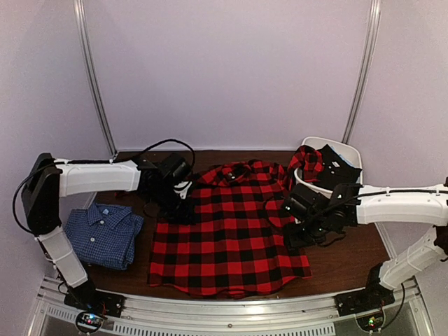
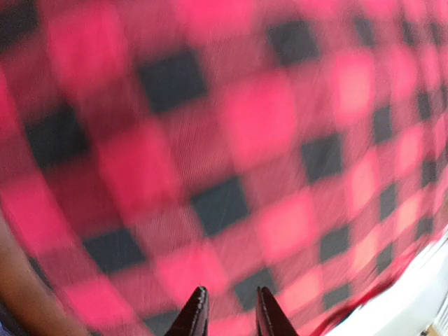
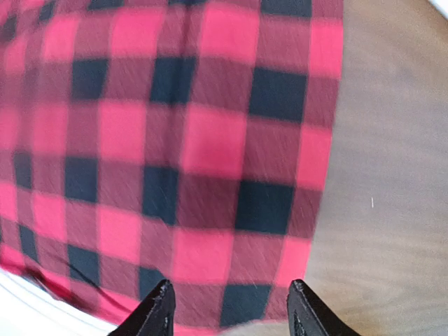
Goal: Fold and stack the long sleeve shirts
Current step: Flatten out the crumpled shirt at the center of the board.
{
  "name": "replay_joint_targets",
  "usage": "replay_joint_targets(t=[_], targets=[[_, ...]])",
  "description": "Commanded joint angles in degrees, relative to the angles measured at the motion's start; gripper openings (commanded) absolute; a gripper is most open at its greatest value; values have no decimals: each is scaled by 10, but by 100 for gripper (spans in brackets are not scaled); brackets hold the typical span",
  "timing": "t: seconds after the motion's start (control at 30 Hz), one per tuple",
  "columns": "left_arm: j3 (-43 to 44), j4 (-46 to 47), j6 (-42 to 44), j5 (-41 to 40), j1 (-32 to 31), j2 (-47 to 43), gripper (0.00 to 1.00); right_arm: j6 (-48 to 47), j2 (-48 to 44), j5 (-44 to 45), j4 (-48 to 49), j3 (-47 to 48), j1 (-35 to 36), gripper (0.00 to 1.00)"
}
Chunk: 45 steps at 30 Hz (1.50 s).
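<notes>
item 1: the red-and-black plaid shirt (image 1: 227, 231) lies spread flat at the centre of the brown table (image 1: 350, 262), collar toward the far edge, hem toward the arm bases.

item 2: the blue check shirt (image 1: 103, 234) lies folded on the table's left side, collar up, apart from the plaid shirt and beneath the left arm.

left gripper (image 2: 229, 316): at the plaid shirt's left edge, near the shoulder. its 2 fingertips stand a narrow gap apart, with nothing seen pinched between them. the wrist view is blurred.

right gripper (image 3: 231, 308): at the plaid shirt's right edge, fingers spread wide, released, holding nothing. plaid cloth and bare wood both show below it.

item 3: a white basket (image 1: 348, 150) sits at the far right of the table, just beside the spread shirt's right shoulder. the shirt's right sleeve lies over its rim, and it holds a black garment (image 1: 341, 170).
</notes>
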Motion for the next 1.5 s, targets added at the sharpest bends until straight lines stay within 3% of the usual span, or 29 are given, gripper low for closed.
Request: replay_joint_targets(t=[0.0,0.23,0.5,0.77,1.03,1.23,1.47], targets=[[114,85,49,-29,24,94,28,-58,48,54,70,58,-40,56],[249,143,41,-76,35,228,38,-108,98,32,241,76,-100,58],[303,187,20,-125,58,308,48,-124,150,-26,353,78,-115,58],[330,205,9,-123,115,348,48,-122,174,-65,393,54,-115,58],[414,199,16,-122,164,395,48,-124,180,-81,403,36,-113,58],[495,189,-4,-77,207,454,48,-122,180,-87,404,26,-110,58],[518,202,-17,-47,235,465,48,-121,171,-82,400,10,-108,58]])
